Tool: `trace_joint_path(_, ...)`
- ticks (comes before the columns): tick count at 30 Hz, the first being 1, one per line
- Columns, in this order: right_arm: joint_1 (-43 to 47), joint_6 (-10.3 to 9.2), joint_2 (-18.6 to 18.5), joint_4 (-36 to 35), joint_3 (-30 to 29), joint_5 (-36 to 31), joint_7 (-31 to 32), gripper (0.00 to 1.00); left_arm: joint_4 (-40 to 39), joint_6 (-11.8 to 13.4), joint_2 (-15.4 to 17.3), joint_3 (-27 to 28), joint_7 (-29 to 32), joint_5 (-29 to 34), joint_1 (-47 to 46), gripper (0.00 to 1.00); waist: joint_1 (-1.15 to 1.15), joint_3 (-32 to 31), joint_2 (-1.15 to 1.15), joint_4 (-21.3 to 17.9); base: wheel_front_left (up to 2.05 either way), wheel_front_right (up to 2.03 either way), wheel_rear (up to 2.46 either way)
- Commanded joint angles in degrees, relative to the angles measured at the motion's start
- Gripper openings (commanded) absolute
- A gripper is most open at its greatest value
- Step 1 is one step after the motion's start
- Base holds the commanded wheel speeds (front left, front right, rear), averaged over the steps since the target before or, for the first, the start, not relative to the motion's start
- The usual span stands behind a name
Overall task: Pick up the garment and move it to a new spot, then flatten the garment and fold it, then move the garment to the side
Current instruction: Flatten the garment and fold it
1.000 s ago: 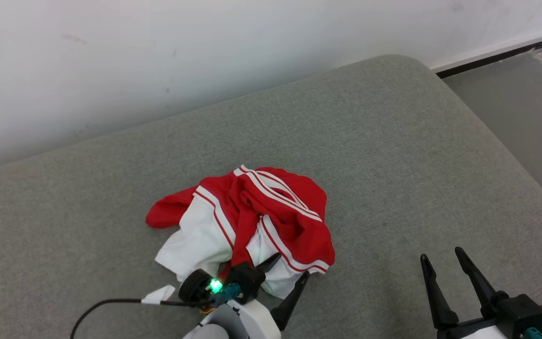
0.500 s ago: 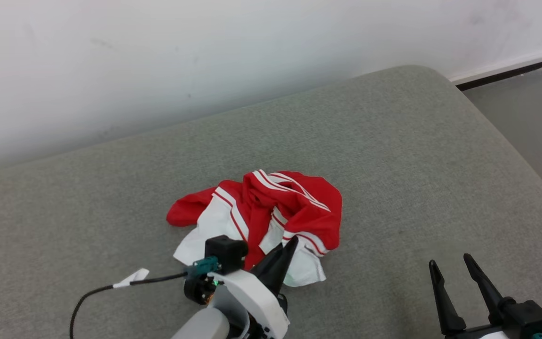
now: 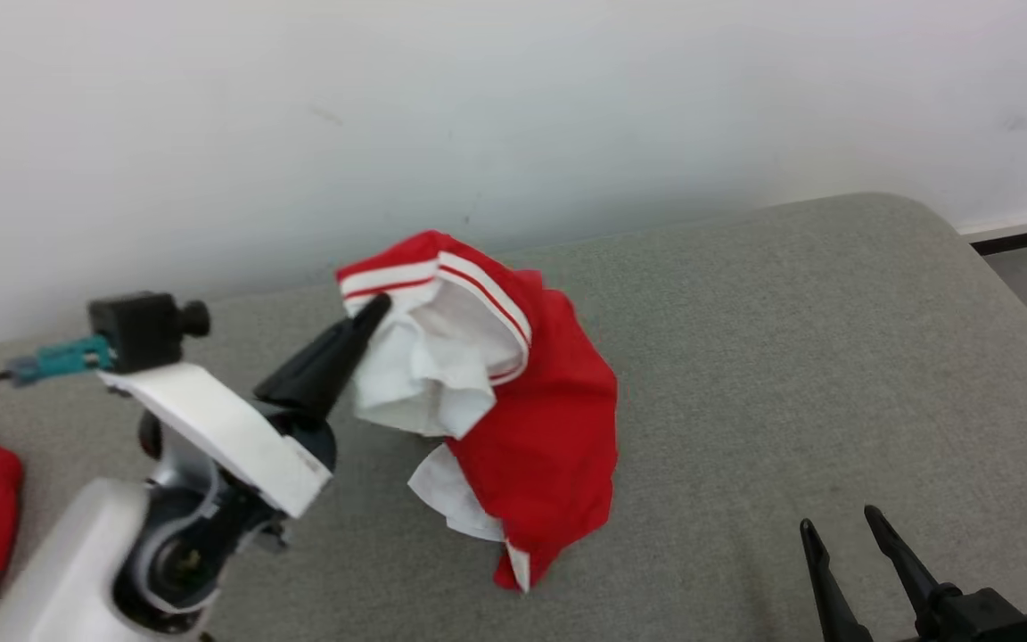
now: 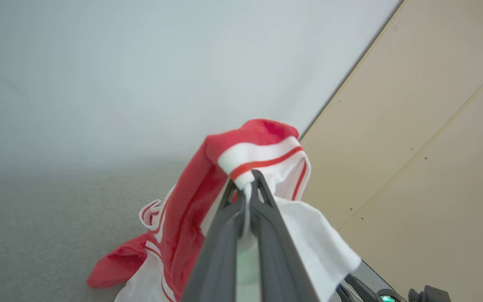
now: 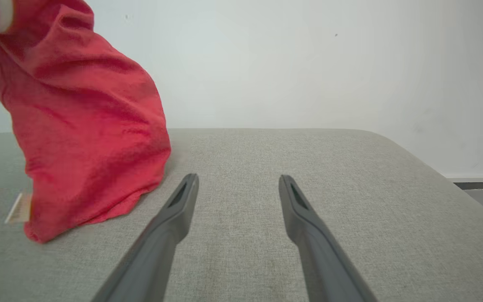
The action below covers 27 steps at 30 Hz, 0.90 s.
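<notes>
left claw (image 3: pixel 377 308) pinched garment (image 3: pixel 549 428) by striped hem, held high to carry | lower end seemingly touched grey cushion (image 3: pixel 790 357) | right claw (image 3: pixel 837 522) spread, idle

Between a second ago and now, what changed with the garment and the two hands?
The left hand, a second ago down at the crumpled red-and-white garment, has shut on its striped hem and lifted it; it now hangs, its lower end touching the grey cushion. The head camera also tilted up. The right hand stayed open and idle, low on the right.
</notes>
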Motion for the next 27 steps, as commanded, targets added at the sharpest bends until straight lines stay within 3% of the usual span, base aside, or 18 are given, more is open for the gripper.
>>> trace_joint_path(1, 0.28, -0.13, -0.12, 0.00, 0.05, -0.20, 0.03, 1.00, -1.30, 0.88, 1.05, 1.25, 1.00, -1.34, -0.49, 0.00, 0.00, -0.47, 0.00, 0.76, 0.00, 0.00, 0.00)
trace_joint_path(8, -0.06, -0.13, 0.44, 0.29, 0.63, 0.10, 0.03, 1.00, -4.58, 4.67, 7.46, 8.30, 9.28, -9.00, -4.13, 0.00, 0.00, -0.67, 0.00, 1.89, 0.00, 0.00, 0.00)
trace_joint_path(17, -0.48, -0.13, 0.57, 0.51, 1.30, 0.38, 0.04, 1.00, -3.82, 5.94, 12.09, 12.00, 15.46, -12.36, -12.55, 0.00, 0.00, -0.72, 0.00, 1.85, 0.00, 0.00, 0.00)
trace_joint_path(23, -0.53, -0.13, 0.57, 0.68, 1.72, 0.48, 0.04, 1.00, -4.95, 5.67, 10.99, 9.43, 17.42, -11.92, -15.00, 0.00, 0.00, -0.47, 0.00, 1.01, 0.00, 0.00, 0.00)
trace_joint_path(27, -1.12, -0.13, 0.63, 0.88, 2.02, 0.60, 0.04, 1.00, -4.83, 5.11, 7.86, 4.88, 17.78, -11.09, -13.00, 0.00, 0.00, 0.05, 0.00, 0.06, 0.00, 0.00, 0.00)
